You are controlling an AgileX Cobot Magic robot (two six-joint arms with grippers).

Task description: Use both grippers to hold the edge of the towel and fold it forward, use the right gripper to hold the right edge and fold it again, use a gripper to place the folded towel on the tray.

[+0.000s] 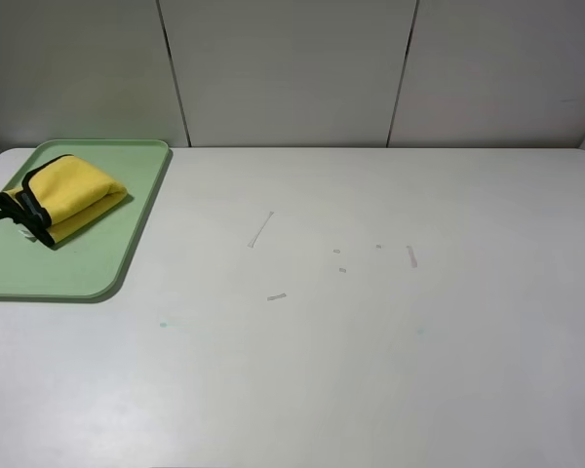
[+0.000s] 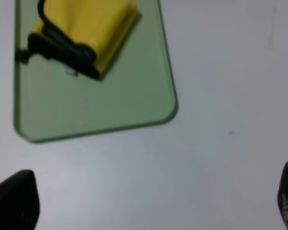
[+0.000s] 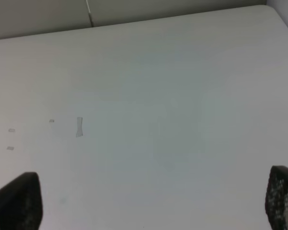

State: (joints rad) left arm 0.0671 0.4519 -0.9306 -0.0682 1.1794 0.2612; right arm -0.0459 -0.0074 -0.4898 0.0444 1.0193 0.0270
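The yellow towel (image 1: 66,193) lies folded into a small bundle on the pale green tray (image 1: 97,268) at the table's far left, its black edge (image 1: 34,210) and corner loop on the left side. The left wrist view shows the same towel (image 2: 84,28) on the tray (image 2: 110,105), with the left gripper (image 2: 153,203) open above bare table short of the tray, holding nothing. My right gripper (image 3: 149,203) is open over empty white table, fingertips wide apart. Neither arm appears in the exterior high view.
The white table (image 1: 370,341) carries a few small scraps of clear tape (image 1: 260,230) near its middle. A grey panelled wall (image 1: 292,68) runs along the far edge. The right wrist view shows tape bits (image 3: 79,127) and the table's far right corner.
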